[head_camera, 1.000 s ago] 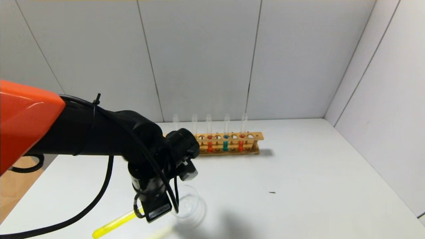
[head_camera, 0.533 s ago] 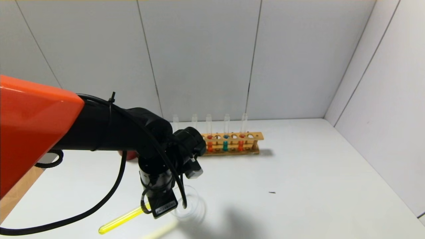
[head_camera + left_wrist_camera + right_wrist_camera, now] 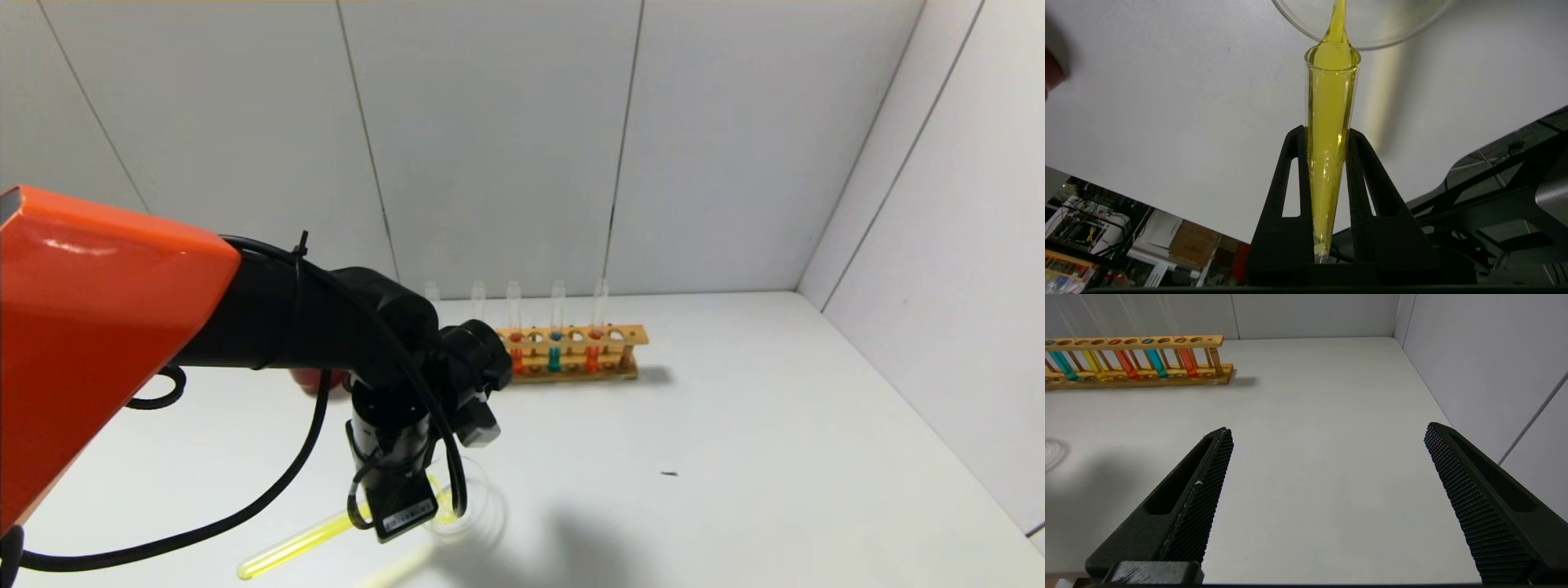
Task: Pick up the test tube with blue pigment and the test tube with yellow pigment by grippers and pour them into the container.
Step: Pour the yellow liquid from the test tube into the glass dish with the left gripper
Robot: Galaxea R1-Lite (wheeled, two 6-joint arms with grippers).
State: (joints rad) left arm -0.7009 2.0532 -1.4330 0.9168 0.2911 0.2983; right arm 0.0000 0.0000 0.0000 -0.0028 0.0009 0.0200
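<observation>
My left gripper (image 3: 402, 513) is shut on the test tube with yellow pigment (image 3: 302, 543), which lies tilted with its mouth at the rim of the container (image 3: 473, 500), a low clear glass beaker. In the left wrist view the tube (image 3: 1329, 134) sits between my left gripper's (image 3: 1327, 132) fingers, and yellow liquid streams from its mouth into the container (image 3: 1392, 24). The test tube with blue pigment (image 3: 554, 356) stands in the wooden rack (image 3: 629, 335); it also shows in the right wrist view (image 3: 1155, 362). My right gripper (image 3: 1329, 428) is open and empty above the bare table.
The rack (image 3: 1208, 341) at the back holds two orange-red tubes (image 3: 593, 358), a paler yellow tube (image 3: 1095, 365) and a second teal tube (image 3: 1063, 365). A dark red cup (image 3: 314, 380) stands behind my left arm. White walls close the back and right.
My left arm has shifted slightly right and toward the beaker. The tube's mouth has reached the beaker, and yellow liquid now shows pouring in.
</observation>
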